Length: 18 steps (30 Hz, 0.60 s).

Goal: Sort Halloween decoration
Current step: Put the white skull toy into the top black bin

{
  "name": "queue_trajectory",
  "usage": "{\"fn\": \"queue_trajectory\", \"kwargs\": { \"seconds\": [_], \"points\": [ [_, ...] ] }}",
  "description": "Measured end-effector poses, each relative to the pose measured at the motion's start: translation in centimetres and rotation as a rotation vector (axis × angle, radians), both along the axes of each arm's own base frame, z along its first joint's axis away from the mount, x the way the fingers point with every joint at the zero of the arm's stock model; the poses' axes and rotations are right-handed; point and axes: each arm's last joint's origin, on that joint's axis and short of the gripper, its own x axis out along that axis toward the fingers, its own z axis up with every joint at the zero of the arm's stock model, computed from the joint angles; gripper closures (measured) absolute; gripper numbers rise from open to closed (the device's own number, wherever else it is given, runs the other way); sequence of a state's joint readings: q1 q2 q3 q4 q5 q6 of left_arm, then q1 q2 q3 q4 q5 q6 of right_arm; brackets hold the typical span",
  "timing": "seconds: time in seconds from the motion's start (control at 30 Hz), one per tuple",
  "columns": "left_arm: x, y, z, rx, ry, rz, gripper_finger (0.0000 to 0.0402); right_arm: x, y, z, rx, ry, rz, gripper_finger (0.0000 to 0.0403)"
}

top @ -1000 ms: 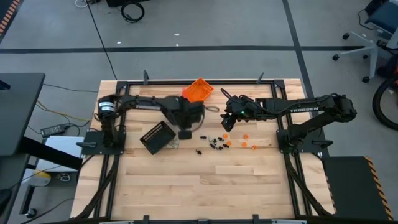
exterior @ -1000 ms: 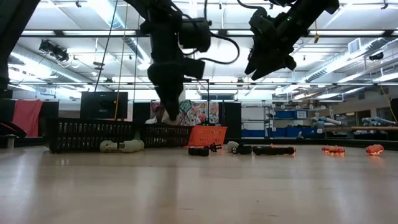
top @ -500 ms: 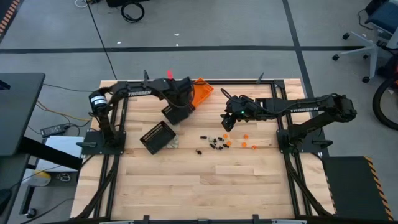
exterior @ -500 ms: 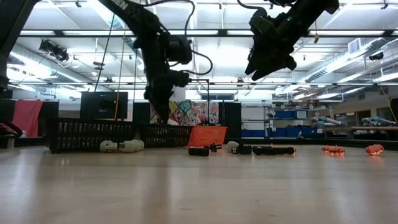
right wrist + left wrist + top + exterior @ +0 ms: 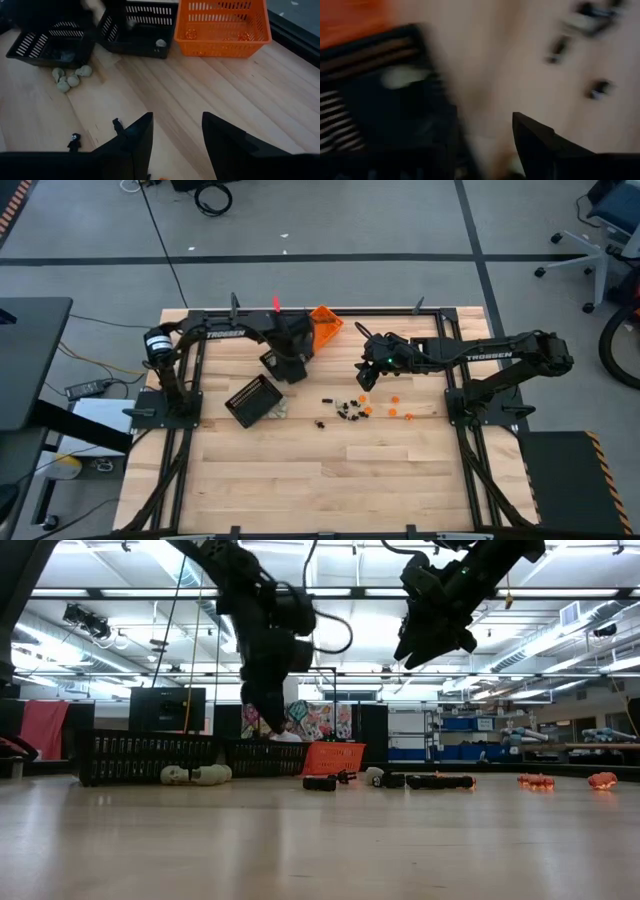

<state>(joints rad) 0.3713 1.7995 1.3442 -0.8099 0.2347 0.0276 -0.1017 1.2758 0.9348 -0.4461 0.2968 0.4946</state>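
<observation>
The Halloween decoration lies mid-table: black trinkets (image 5: 345,410), orange trinkets (image 5: 395,405) and whitish ones (image 5: 70,77) beside a black tray (image 5: 252,400). A second black tray (image 5: 137,30) stands next to the orange tray (image 5: 322,325) at the far edge, with two whitish trinkets (image 5: 160,43) inside. My left gripper (image 5: 290,370) hangs over that second tray, pointing down; its wrist view shows bare table between the fingers (image 5: 540,145). My right gripper (image 5: 175,140) hovers open above the far side of the trinket cluster, with nothing between its fingers.
The orange tray (image 5: 222,27) holds a few orange trinkets. In the low view, orange trinkets (image 5: 535,781) lie toward the right and black ones (image 5: 440,781) in the middle. Bare wood stretches over the table's near half. A black frame rims the table.
My left gripper has swung from mid-table, beside the near black tray, toward the far edge, and now hangs over the black tray next to the orange one; its wrist has rolled on the way. The right arm has kept still.
</observation>
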Motion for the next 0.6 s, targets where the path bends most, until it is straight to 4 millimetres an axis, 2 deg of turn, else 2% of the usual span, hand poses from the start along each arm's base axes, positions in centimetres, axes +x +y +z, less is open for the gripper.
{"fn": "queue_trajectory", "kwargs": {
  "seconds": [0.23, 0.33, 0.47, 0.6],
  "points": [
    [0.8, -7.8, 0.0, 0.018, 0.055, -0.378, 0.0251, 0.0, 0.0, 0.0, 0.003, 0.003, 0.000, 0.0230],
    [0.8, -10.5, -0.7, 0.075, 0.092, -0.461, 0.0251, 0.0, 0.0, 0.0, 0.002, 0.001, 0.001, 0.0230],
    [0.1, -12.7, -2.0, 0.150, 0.153, -0.511, 0.0239, 0.0, 0.0, 0.0, 0.002, -0.005, 0.002, 0.0230],
    [-0.7, -13.7, -3.4, 0.147, 0.181, -0.547, 0.0213, 0.0, 0.0, 0.0, 0.001, -0.005, 0.002, 0.0230]
  ]
}}
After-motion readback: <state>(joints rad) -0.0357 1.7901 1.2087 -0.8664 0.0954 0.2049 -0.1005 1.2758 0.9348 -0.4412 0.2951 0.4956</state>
